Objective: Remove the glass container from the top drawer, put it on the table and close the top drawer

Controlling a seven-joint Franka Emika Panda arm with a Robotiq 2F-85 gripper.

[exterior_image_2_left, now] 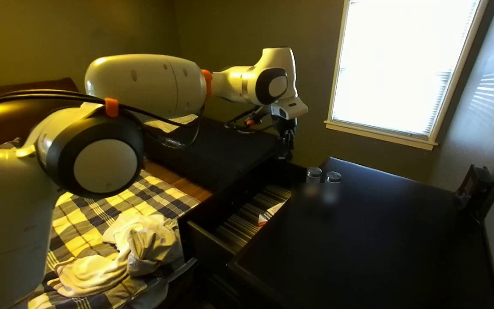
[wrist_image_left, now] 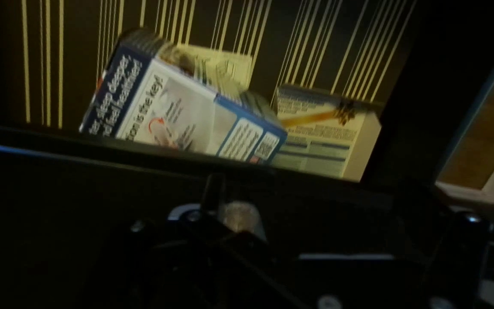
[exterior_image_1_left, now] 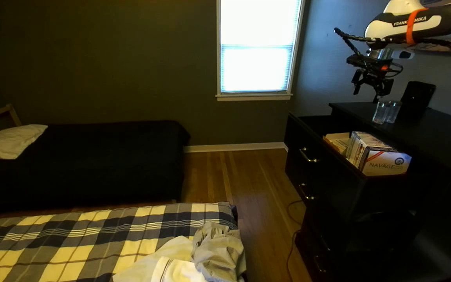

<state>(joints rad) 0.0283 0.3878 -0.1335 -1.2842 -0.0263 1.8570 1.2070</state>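
Arm (exterior_image_2_left: 144, 86) stretched well out. In an exterior view it comes in at near left, bends at a thick elbow (exterior_image_2_left: 105, 165) and runs toward the far side, where the wrist (exterior_image_2_left: 290, 107) turns down. My gripper (exterior_image_1_left: 367, 93) hangs below it, pointing down in both exterior views, by the far end of the table (exterior_image_2_left: 380, 240), a flat black dresser top. Whether it is right above the top drawer (exterior_image_1_left: 329, 164) or above the table's left edge, I cannot tell.

Tool: fingers (wrist_image_left: 214, 193) set wide apart, plainest in the wrist view, one at lower middle, one at lower right.

Glass container (exterior_image_1_left: 380, 112): upright on the table, at its far end, close to the left edge. A twin (exterior_image_1_left: 394, 112) stands just beside it; which of the pair is meant, I cannot tell. In an exterior view both sit lower than the gripper and to its right. In the wrist view a finger partly covers one.

Drawer: pulled out to the left. Striped lining (wrist_image_left: 337, 43), a Navage box (exterior_image_1_left: 388, 164) toward the near end, papers (exterior_image_1_left: 337, 141) farther along.

Black boxy object (exterior_image_2_left: 478, 193) stands on the table's right, by the wall.
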